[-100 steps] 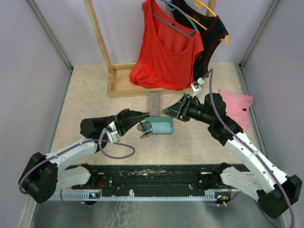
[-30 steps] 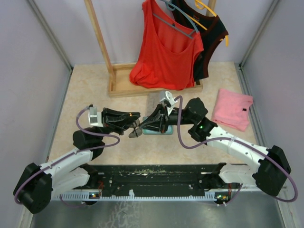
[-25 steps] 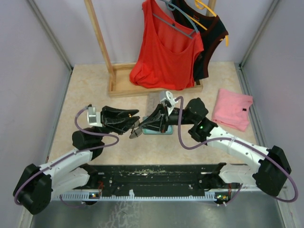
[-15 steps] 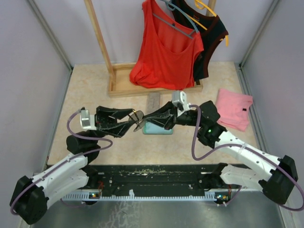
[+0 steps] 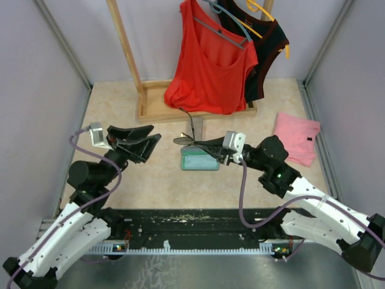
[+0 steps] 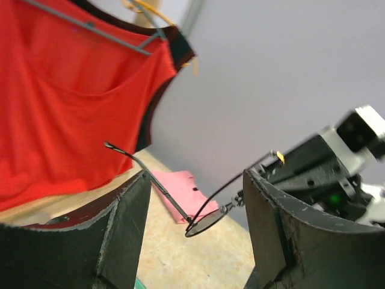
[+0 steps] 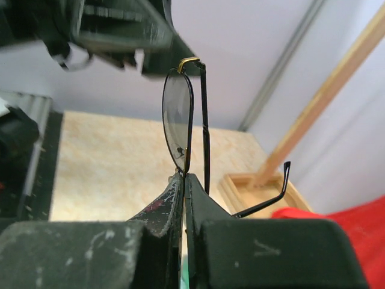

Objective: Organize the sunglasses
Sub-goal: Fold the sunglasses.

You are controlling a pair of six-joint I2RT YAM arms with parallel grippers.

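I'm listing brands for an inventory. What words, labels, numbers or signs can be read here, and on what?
No text can be read in any view.
The dark tag on the pink cloth is too small to read.
The sunglasses and the red top show no print.

From the right wrist, sunglasses [image 7: 178, 117] seen edge-on, second lens hidden, left arm blurred, red top [image 6: 60, 108] cropped by frame.
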